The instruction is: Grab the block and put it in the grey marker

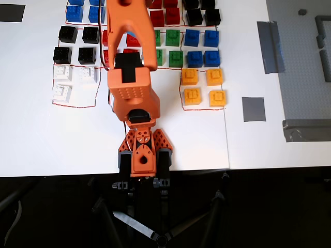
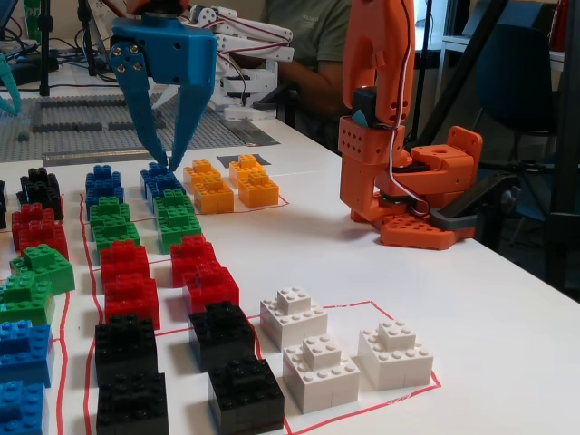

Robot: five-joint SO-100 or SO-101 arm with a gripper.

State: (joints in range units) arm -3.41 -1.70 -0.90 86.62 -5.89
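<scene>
Several bright red bricks (image 2: 127,263) sit in a group on the white sheet. In the overhead view my orange arm covers most of them, and one shows at its left edge (image 1: 106,38). The grey marker (image 1: 253,109) is a flat square right of the orange bricks. In the fixed view only a sliver of it (image 2: 224,159) shows behind them. My blue gripper (image 2: 166,167) hangs fingers-down over the brick rows, its tips drawn together with nothing seen between them. The overhead view does not show the gripper.
Black (image 1: 77,44), white (image 1: 70,81), green (image 1: 174,46), blue (image 1: 201,46), orange (image 1: 202,87) and darker red (image 1: 164,16) bricks fill red-outlined areas. Grey tape strips (image 1: 271,47), a grey baseplate (image 1: 305,67) and a dark rectangle (image 1: 11,13) lie around. The arm base (image 1: 142,155) is at the table edge.
</scene>
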